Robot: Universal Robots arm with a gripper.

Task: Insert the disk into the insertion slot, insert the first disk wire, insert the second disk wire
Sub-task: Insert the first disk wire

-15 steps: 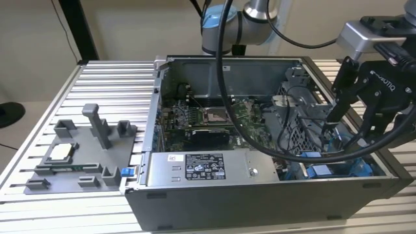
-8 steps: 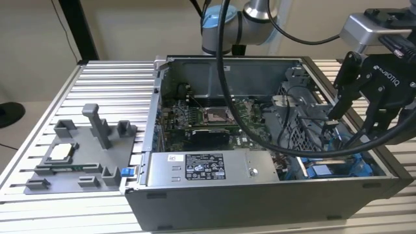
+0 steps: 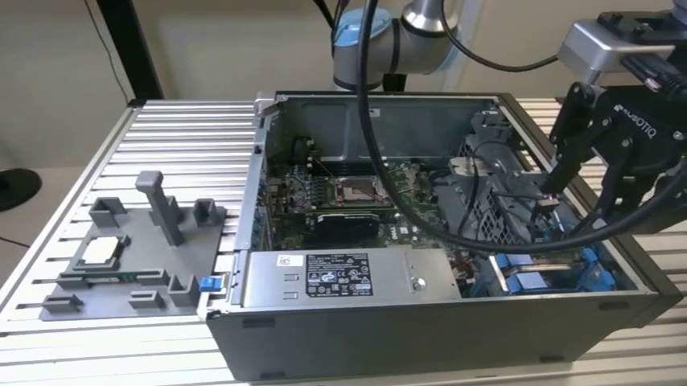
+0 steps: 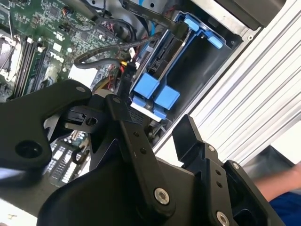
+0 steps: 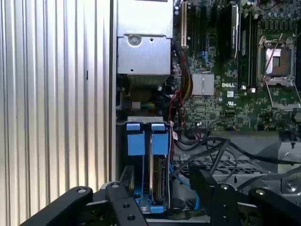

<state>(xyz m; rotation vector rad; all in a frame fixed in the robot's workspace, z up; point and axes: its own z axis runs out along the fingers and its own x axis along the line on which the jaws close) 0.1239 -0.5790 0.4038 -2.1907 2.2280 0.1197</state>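
The disk point(image 5: 159, 181) sits on edge inside the insertion slot point(image 4: 209, 63), held in its blue carrier point(image 4: 155, 96) with two blue tabs point(image 5: 146, 141) facing out. In the exterior view the slot point(image 3: 558, 277) lies at the case's front right corner. My gripper point(image 3: 574, 205) hangs just above it, open, with nothing between the fingers point(image 4: 124, 117). In both wrist views the disk shows through the gap of the gripper point(image 5: 161, 172). A black wire point(image 4: 106, 49) runs from the board toward the disk's far end. A second black plug point(image 4: 128, 73) with coloured leads hangs close to one fingertip.
The open case holds a motherboard point(image 3: 343, 193) and a grey power-supply box point(image 3: 343, 277). Loose black cables point(image 5: 216, 150) cross the fan grille beside the slot. A grey fixture point(image 3: 129, 257) stands on the slatted table point(image 3: 183, 137). A person's arm point(image 4: 282, 188) shows beyond the table edge.
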